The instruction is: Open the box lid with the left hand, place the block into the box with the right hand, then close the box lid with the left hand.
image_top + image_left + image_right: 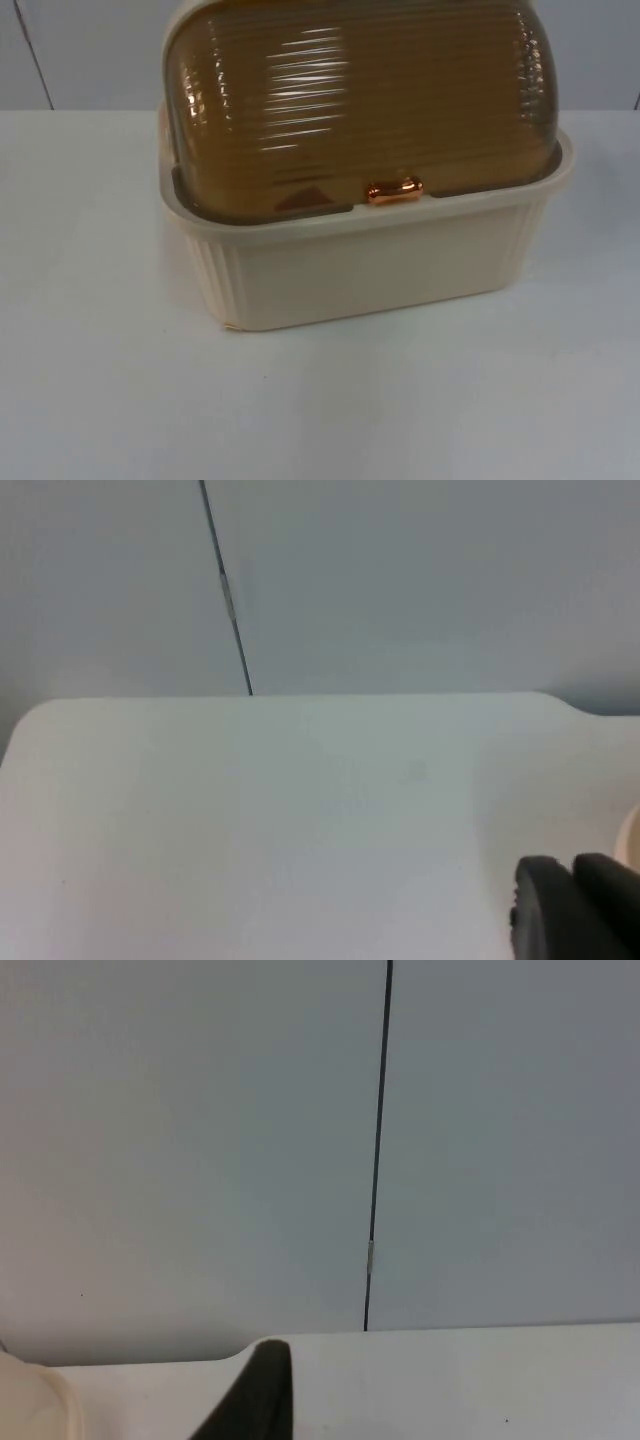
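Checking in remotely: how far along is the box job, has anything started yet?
Nothing looks done. The amber lid sits shut over the cream box, its copper handle untouched at the front rim. No gripper is at the box; each wrist view looks across the white table toward the grey wall. Opening, placing the block and closing are all left.

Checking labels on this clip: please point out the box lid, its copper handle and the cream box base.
box lid (370, 90), top view, on the ribbed amber dome, closed.
copper handle (394, 190), top view, on the knob at the lid's front edge.
box base (380, 265), top view, on the cream front wall.
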You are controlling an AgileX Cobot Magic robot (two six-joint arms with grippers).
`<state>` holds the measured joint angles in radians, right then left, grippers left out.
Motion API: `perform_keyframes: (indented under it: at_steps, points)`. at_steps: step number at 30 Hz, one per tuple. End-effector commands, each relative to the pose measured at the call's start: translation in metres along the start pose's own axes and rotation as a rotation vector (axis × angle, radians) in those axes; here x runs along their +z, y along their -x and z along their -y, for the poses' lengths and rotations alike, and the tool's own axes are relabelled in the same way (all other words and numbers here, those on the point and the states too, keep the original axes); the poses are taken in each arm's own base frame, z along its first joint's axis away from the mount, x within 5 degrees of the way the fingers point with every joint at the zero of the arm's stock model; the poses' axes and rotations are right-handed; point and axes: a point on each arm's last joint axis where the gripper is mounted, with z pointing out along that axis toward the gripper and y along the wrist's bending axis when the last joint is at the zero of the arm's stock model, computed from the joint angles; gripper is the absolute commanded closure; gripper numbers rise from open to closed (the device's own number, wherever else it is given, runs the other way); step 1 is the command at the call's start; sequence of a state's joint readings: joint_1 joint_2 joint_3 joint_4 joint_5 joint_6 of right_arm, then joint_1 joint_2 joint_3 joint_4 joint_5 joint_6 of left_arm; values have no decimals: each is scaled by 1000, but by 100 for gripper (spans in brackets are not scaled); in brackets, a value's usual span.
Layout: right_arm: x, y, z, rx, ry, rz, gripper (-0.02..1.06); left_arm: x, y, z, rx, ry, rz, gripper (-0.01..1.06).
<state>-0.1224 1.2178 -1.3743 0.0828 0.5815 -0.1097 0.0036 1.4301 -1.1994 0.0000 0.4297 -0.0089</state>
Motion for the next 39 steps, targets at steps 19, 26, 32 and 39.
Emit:
perform_keyframes:
  at_steps: [19, 26, 32, 39]
  points:
    - [-2, 2, -2, -13, 7, 6, 0, -2, 3, 2, -39, -11, 30, 0]
    - [-2, -2, -2, -13, 13, -41, 0, -6, 5, 2, -33, -11, 40, 0]
    - [-1, -12, -3, -17, 19, -130, 0, -27, 15, 3, -1, -13, 121, 0]
    - [27, -75, -3, -22, 12, -272, 0, -53, 22, 22, 86, -67, 190, 0]
